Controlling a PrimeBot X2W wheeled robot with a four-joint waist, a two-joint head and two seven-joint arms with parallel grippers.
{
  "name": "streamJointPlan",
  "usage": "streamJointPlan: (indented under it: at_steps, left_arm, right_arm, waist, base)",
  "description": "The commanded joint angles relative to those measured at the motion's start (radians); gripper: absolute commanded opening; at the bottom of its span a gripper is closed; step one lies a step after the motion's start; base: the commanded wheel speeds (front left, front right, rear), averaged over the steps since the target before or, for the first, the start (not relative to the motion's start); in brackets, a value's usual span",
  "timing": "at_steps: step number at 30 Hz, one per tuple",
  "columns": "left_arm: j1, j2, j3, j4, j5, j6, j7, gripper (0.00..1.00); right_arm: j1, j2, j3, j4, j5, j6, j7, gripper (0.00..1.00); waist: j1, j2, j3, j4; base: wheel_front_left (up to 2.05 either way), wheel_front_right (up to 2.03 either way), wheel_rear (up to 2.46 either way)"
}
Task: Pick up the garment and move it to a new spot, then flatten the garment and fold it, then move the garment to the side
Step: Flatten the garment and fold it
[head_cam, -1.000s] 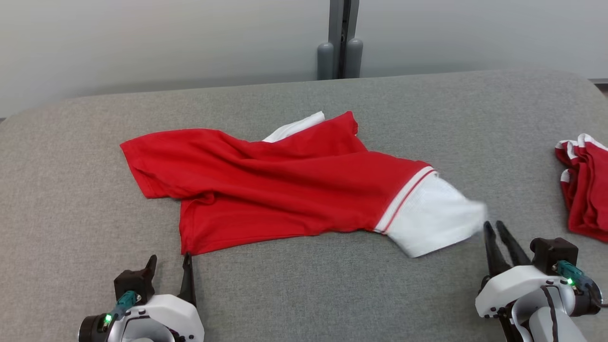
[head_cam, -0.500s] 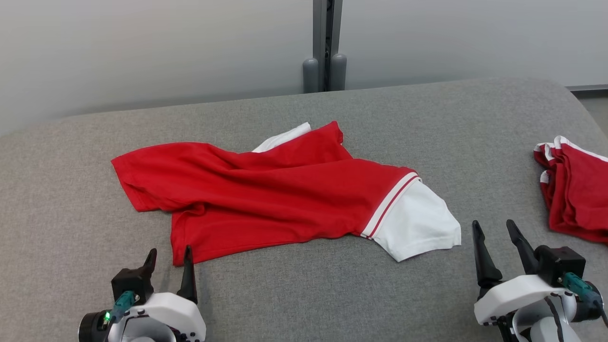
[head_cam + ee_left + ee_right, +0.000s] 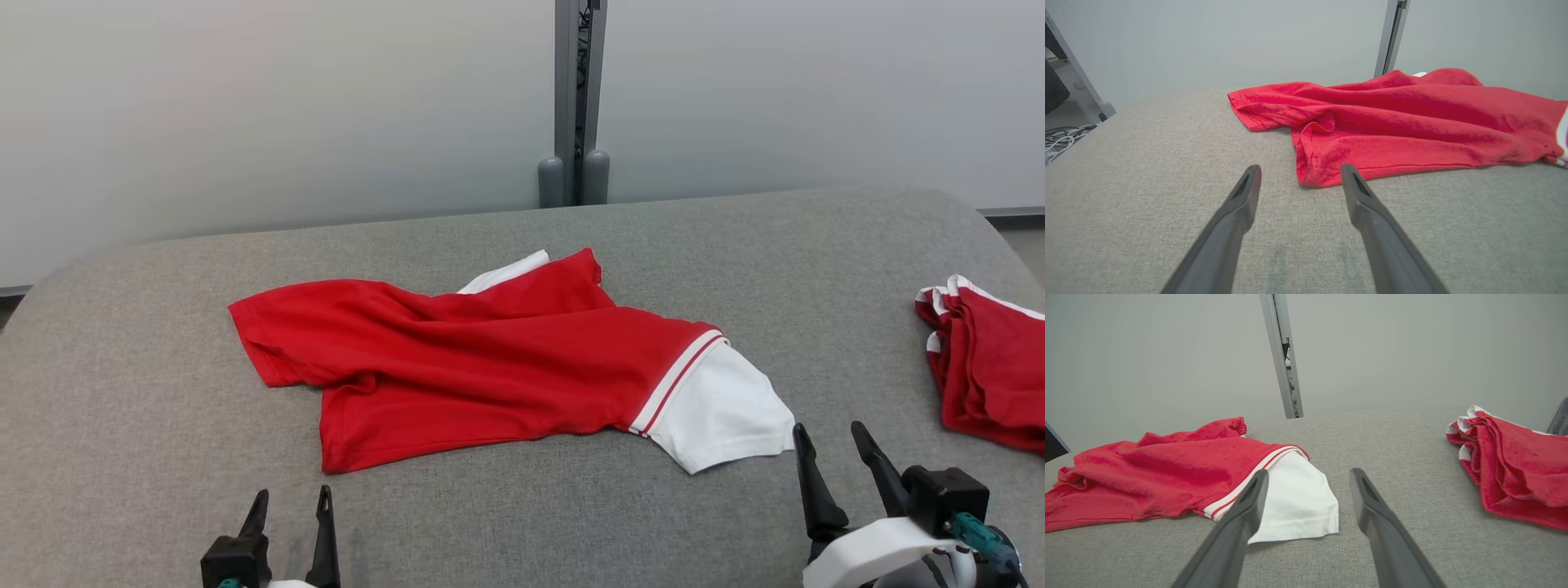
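Observation:
The garment (image 3: 490,359) is a red shirt with a white sleeve (image 3: 722,408), lying rumpled across the middle of the grey padded table (image 3: 522,523). My left gripper (image 3: 290,502) stands open near the table's front left, just short of the shirt's lower hem corner (image 3: 1316,171). At the front right my right gripper (image 3: 829,437) is open and empty, just right of the white sleeve (image 3: 1298,498). Nothing lies between either pair of fingers.
A pile of folded red and white garments (image 3: 988,359) sits at the table's right edge, also in the right wrist view as folded garments (image 3: 1515,465). A grey post (image 3: 575,98) stands behind the table against the pale wall.
My right gripper opened and let go of the white sleeve, which dropped flat onto the table. The head camera tilted, so the whole scene sits lower in the picture.

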Motion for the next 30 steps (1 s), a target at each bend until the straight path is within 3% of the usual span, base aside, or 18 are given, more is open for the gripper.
streamJointPlan:
  at_steps: [1,13,30]
  left_arm:
    - [0.015,0.005,0.003,-0.014,0.007,0.009,-0.004,1.00]
    - [0.078,0.004,-0.007,-0.071,0.009,-0.003,-0.004,1.00]
    - [-0.161,0.005,-0.026,0.045,-0.038,-0.040,-0.004,1.00]
  right_arm:
    - [0.014,-0.006,0.000,-0.001,0.006,0.000,0.000,1.00]
    - [0.045,-0.006,-0.002,0.021,0.010,0.000,0.000,1.00]
    - [-0.078,-0.006,0.000,0.021,0.013,0.000,0.000,1.00]
  waist:
    - [0.0000,-0.0001,-0.012,0.008]
    - [0.0000,-0.0001,-0.020,0.032]
    - [0.0000,-0.0001,0.196,-0.010]
  base:
    - [0.00,0.00,0.00]
    - [0.00,0.00,0.00]
    - [0.00,0.00,0.00]
